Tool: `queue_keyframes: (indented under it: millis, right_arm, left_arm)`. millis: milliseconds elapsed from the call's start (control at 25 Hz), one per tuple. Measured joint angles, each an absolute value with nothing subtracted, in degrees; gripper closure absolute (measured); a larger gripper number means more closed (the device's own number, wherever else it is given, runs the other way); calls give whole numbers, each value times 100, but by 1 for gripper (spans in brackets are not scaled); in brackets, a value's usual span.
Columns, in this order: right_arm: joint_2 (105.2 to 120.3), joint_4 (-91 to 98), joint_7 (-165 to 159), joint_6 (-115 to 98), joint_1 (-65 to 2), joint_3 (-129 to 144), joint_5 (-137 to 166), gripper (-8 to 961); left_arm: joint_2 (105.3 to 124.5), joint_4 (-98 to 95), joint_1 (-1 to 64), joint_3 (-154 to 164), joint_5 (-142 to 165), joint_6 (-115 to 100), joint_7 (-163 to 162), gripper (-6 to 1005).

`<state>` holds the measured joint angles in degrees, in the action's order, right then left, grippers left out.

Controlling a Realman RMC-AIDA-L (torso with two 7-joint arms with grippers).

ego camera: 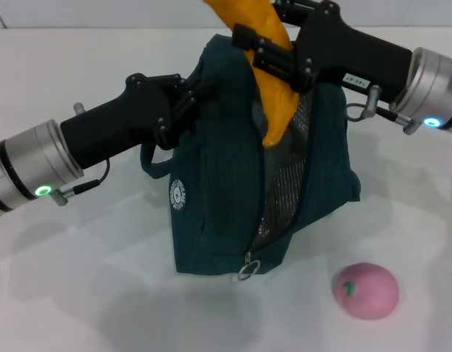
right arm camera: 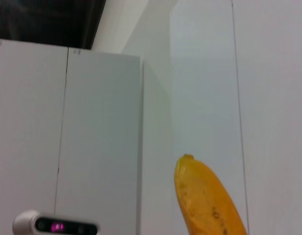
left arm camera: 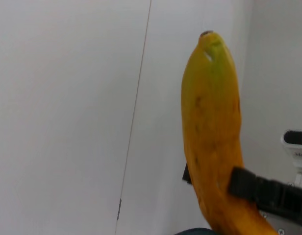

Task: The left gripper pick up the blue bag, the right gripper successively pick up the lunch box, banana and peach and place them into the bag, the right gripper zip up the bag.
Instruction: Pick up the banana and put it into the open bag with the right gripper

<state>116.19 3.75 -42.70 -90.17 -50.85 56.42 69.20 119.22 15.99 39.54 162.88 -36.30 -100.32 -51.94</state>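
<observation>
Hanging nearly upright, the banana (ego camera: 274, 88) is clenched about its middle by our right pincer (ego camera: 274, 62), its lower end dipping below the pincer into the open mouth of the blue bag (ego camera: 219, 198) and its upper end running above the pincer and out of the head view. That is the relation the coming move turns on: the banana's long axis points almost straight down into the opening, leaning a little, so we judge a lowering along that axis would slide it in, whereas a release from here might leave it propped against the rim. In both wrist views its dark-tipped upper end (left arm camera: 210, 44) stands against pale wall panels.

Our left pincer (ego camera: 189, 95) grips the bag's top edge on the far side of the banana from the right pincer, holding the mouth up and apart; the bag's mesh lining shows just under the right pincer. The zipper's ring pull (ego camera: 246, 271) hangs low on the bag's front, well below both pincers. We cannot see the lunch box; whether it sits inside is hidden by the fabric.

Well below the right pincer and apart from the bag, the peach (ego camera: 365, 290) rests on the white bench (ego camera: 79, 293); the right arm is the nearer one to it.
</observation>
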Motion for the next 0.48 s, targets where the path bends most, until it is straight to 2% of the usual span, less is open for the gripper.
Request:
queue_keyframes:
  millis: [480]
  right_arm:
    - [11619, 473, -4229, -8881, -4834, 6153, 6911, 425]
  left_arm:
    - [11919, 1641, 3970, 16286, -3631, -10010, -5194, 950]
